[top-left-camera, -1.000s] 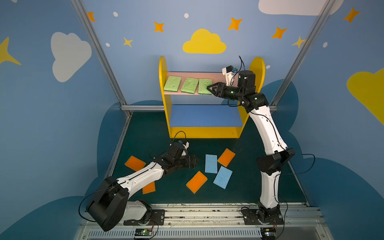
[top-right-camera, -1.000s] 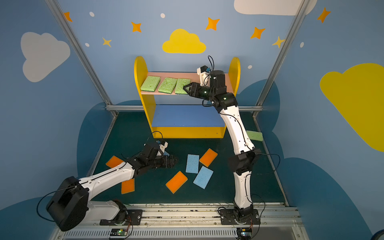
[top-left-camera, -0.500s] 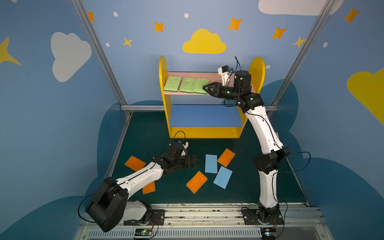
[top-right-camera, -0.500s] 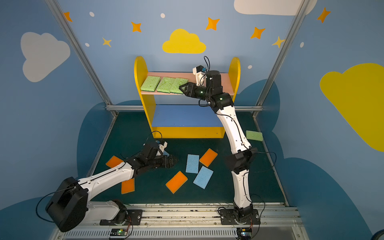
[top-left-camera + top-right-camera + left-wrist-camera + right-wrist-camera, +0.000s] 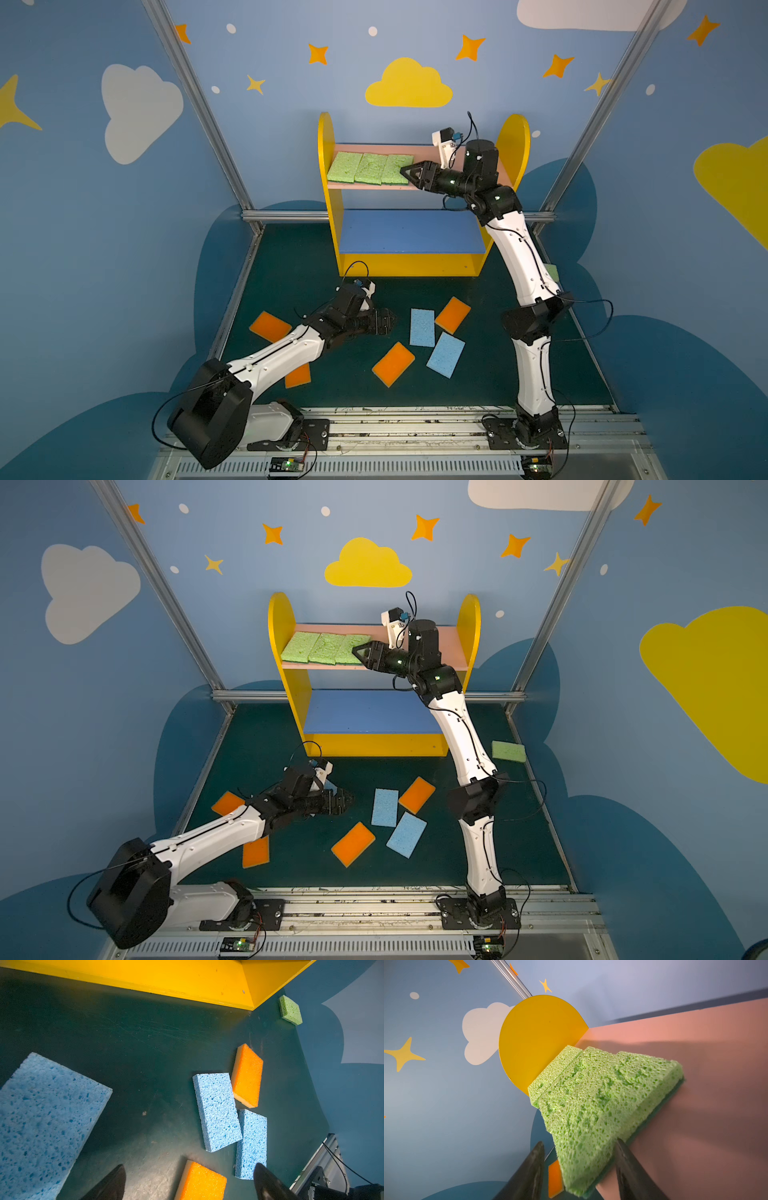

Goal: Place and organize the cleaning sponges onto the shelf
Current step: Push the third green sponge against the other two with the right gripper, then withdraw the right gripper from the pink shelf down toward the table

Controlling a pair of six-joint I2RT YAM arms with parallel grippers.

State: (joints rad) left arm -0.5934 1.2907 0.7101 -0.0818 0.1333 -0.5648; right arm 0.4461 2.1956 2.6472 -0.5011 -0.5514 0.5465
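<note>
Orange shows first beyond the front rail [image 5: 415, 419]. A half-hidden orange sponge [image 5: 299, 376] pokes out from under the left forearm, and a middle orange sponge [image 5: 393, 363] lies flat on the dark green floor [image 5: 291, 257]. Just past it two blue pads meet corner to corner, the slanted blue sponge [image 5: 446, 354] nearer and the straight blue sponge [image 5: 422, 327] behind. A far orange sponge [image 5: 453, 314] lies against the straight one's far right corner. A left orange sponge [image 5: 270, 326] sits apart, near the left wall.

Left of the blue pair the left gripper [image 5: 390, 321] is held low over the floor, its jaws spread wide and gripping nothing. In the left wrist view its fingers [image 5: 112, 1182] stand well apart above the floor. A hidden blue sponge [image 5: 41, 1126] lies beneath that wrist, with only a sliver visible in a top view.

Farther back, a lone green sponge [image 5: 508, 751] rests on the floor just right of the shelf [image 5: 326, 166], behind the right arm. The shelf stands against the back wall, with its blue board [image 5: 411, 230] below its pink board [image 5: 419, 148].

On the pink board three pads lie in a touching row from the left panel: the first green sponge [image 5: 344, 167], second green sponge [image 5: 370, 168] and third green sponge [image 5: 395, 168]. The right gripper [image 5: 404, 171] is at the third one's right end. In the right wrist view its fingers [image 5: 529, 1167] are parted to either side of the pad — one stands clear of it with a gap. The other is at its edge, and whether it touches cannot be told. The third pad rests on the board.
</note>
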